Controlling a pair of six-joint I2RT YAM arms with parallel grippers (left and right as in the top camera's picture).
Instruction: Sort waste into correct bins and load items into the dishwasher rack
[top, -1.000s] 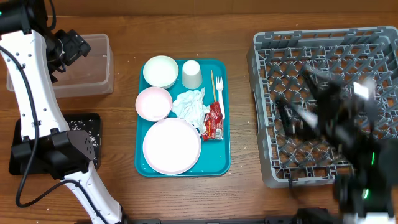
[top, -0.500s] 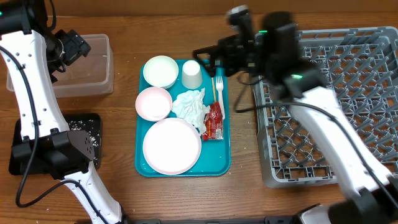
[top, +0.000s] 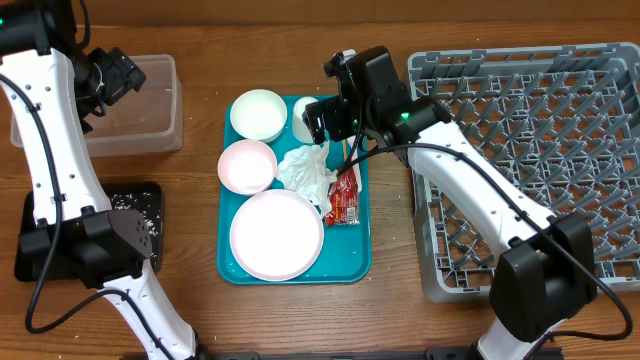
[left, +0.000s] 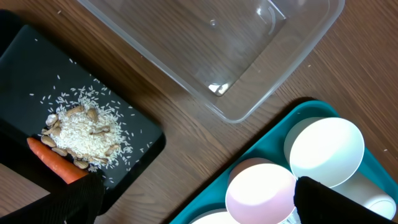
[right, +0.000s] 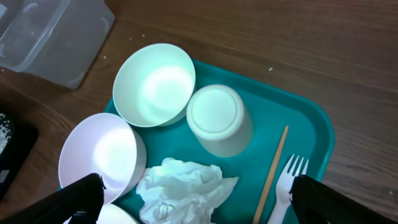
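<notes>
Teal tray (top: 360, 262) is sitting mid-frame overhead, holding plate (top: 276, 234), napkin (top: 305, 168), wrapper (top: 345, 195); rack (top: 540, 150) is filling the right. Left wrist: left gripper (left: 208, 198) is gaping wide, carrot (left: 56, 163) lying lower left. Right wrist: right gripper (right: 202, 199) is gaping wide, cup (right: 219, 119) sitting centre.

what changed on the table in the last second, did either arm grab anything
The right gripper swung left, from over the dishwasher rack to above the teal tray, close to the cup. It stayed open and took hold of nothing. The left gripper kept hovering open over the clear tub. Everything on the tray lies as before.
</notes>
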